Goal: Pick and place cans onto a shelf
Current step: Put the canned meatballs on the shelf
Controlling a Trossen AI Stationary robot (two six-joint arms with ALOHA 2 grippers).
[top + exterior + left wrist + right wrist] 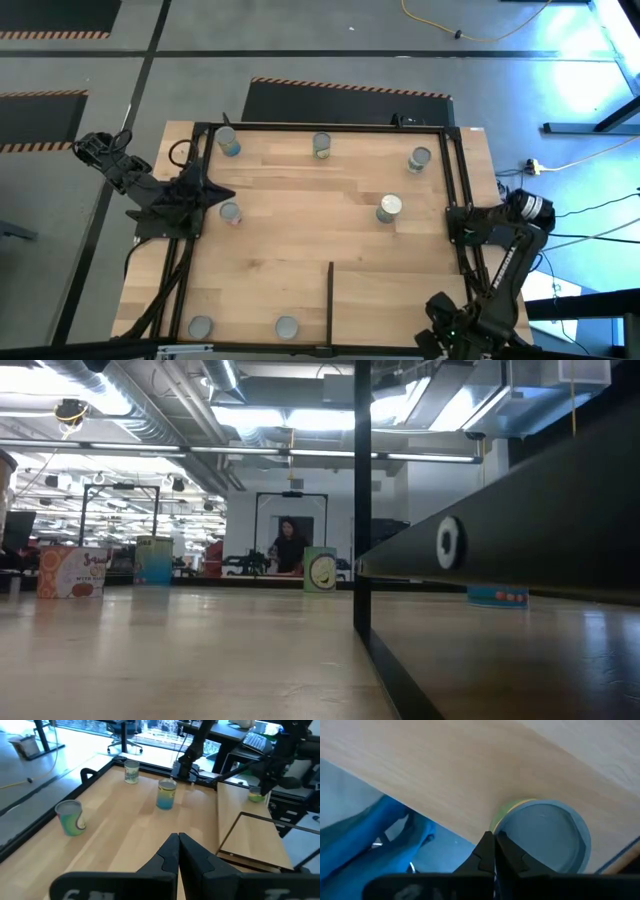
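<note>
From above, seven cans (389, 207) stand upright, long axes vertical, scattered over the bench (300, 250); the shelf (395, 305) (beyond the black divider bar (330, 300)) holds one.

The left wrist view shows the left claw (178, 851) clenched, empty.

The right wrist view shows the right claw (493, 851) clenched, empty, above a can's round top.
</note>
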